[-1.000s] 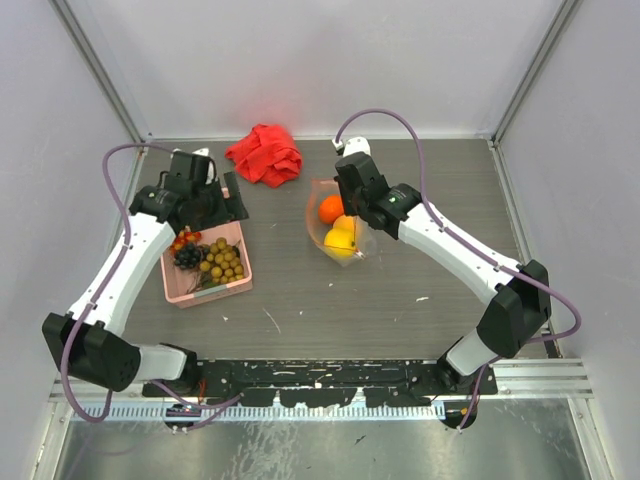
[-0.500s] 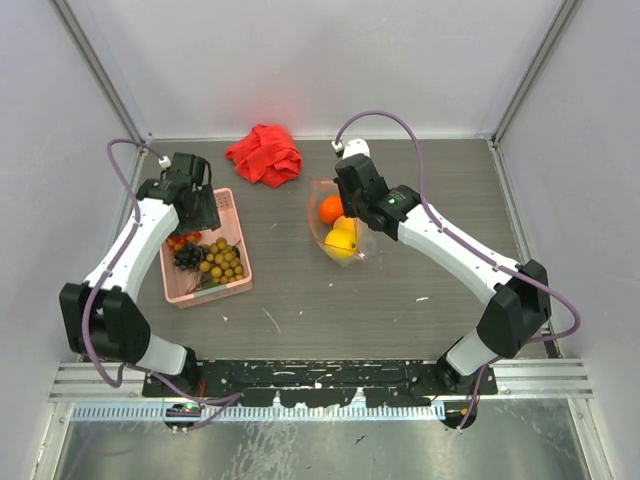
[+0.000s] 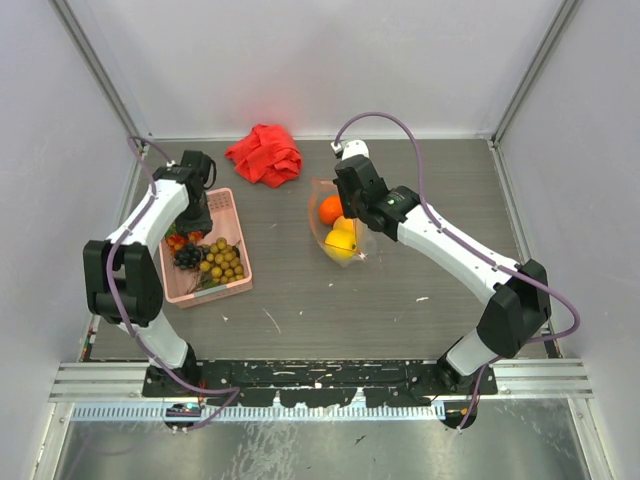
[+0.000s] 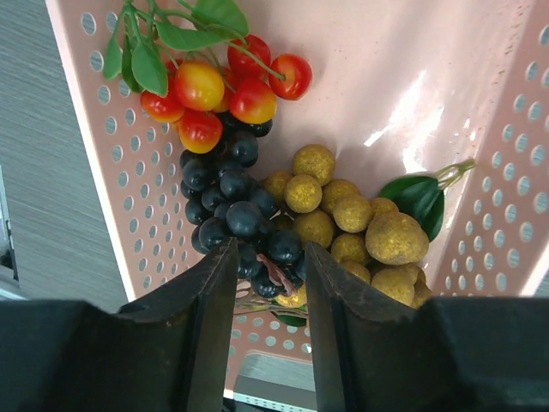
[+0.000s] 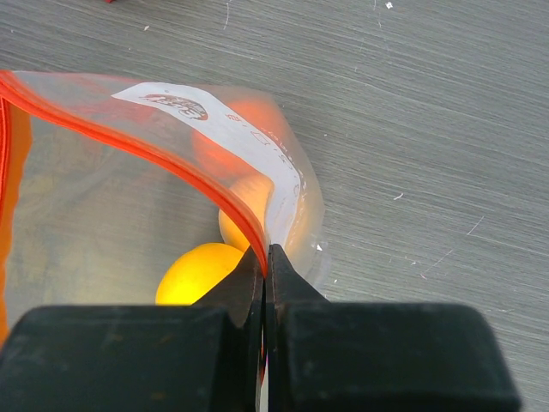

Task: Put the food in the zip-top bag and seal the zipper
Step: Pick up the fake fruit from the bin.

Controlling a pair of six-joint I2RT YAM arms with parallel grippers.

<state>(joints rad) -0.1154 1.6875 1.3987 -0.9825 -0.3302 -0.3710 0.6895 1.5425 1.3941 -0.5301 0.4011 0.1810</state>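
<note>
The clear zip-top bag (image 3: 338, 228) lies mid-table with its orange-red zipper (image 5: 146, 146) along the open mouth. An orange (image 3: 331, 208) and a yellow lemon (image 3: 341, 242) are inside it. My right gripper (image 5: 266, 257) is shut on the zipper edge and holds the mouth up. My left gripper (image 4: 270, 257) is open above the pink basket (image 3: 240, 286), its fingers on either side of the dark berries (image 4: 227, 202). The olive-brown grapes (image 4: 343, 232) and red berries (image 4: 214, 86) lie beside them in the basket.
A red cloth (image 3: 265, 154) lies at the back of the table. The pink basket's perforated walls (image 4: 515, 172) stand close on both sides of the left fingers. Grey walls enclose the table left and right.
My left arm has swung its wrist in over the basket's far left corner and now points down at the berries. The right arm and the bag have not moved.
</note>
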